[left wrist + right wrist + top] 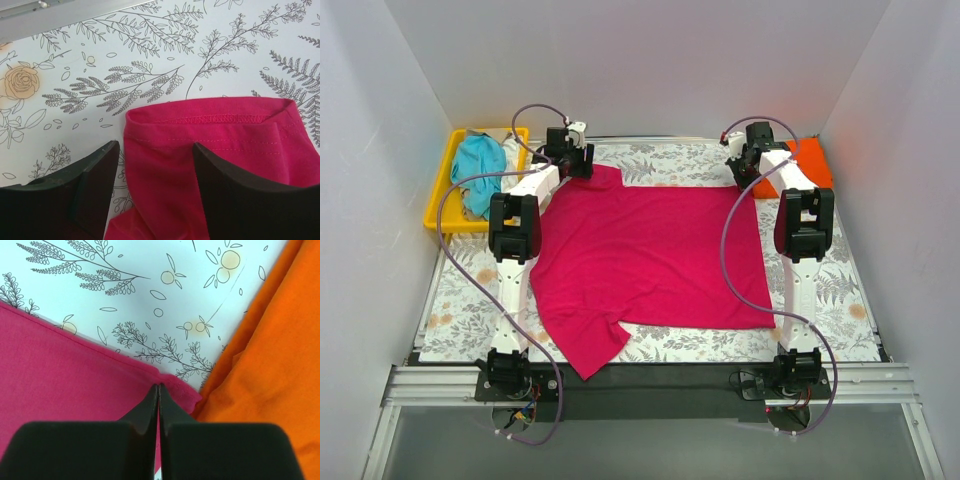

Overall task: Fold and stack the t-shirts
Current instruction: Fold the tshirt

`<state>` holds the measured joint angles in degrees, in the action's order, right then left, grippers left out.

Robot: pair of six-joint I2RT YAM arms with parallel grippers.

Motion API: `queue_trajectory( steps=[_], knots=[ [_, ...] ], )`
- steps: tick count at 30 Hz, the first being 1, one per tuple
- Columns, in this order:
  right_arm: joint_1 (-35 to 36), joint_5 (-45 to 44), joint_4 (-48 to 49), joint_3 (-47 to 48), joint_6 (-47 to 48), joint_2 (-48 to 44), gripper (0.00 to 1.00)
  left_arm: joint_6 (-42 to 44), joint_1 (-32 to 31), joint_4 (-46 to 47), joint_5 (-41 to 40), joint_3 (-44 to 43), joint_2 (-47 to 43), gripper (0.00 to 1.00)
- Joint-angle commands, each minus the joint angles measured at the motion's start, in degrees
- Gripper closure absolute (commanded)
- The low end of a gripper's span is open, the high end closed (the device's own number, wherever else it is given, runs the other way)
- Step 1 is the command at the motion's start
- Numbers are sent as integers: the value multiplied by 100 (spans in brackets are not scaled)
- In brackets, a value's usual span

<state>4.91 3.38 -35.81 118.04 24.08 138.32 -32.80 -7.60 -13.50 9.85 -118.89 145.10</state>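
Note:
The magenta-pink t-shirt [650,250] lies spread flat on the leaf-print table, one sleeve at the far left and one at the near left. My left gripper [572,160] is open at the far-left sleeve. In the left wrist view its jaws [156,147] straddle the sleeve's hemmed end [225,135]. My right gripper [740,165] is shut on the shirt's far-right corner [60,365], its fingertips [159,387] pinching the hem. The orange t-shirt [805,160] lies right beside that corner [270,360]. The teal t-shirt [480,170] lies crumpled in the tray with a bit of white cloth [510,150].
A yellow plastic tray [440,190] stands at the far left, on the table's corner. White walls close in on three sides. A metal rail [60,10] runs along the table's far edge. Leaf-print table [840,290] shows around the shirt.

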Motion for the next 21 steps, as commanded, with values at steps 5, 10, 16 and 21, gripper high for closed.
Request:
queue_trajectory(
  steps=[5,10,16,21],
  knots=[
    [-34,110,-75,-115,10,81,99,2,39,-65,237,-450,203,65],
    [-25,251,-92,-62,-34,-68,99,-78,39,-57,387,-767,265,99],
    [-25,339,-84,-123,9,-428,99,-236,197,241,562,-602,-288,100],
    [-25,392,-93,-290,132,-780,99,-105,311,497,1212,31,-1043,100]
  ],
)
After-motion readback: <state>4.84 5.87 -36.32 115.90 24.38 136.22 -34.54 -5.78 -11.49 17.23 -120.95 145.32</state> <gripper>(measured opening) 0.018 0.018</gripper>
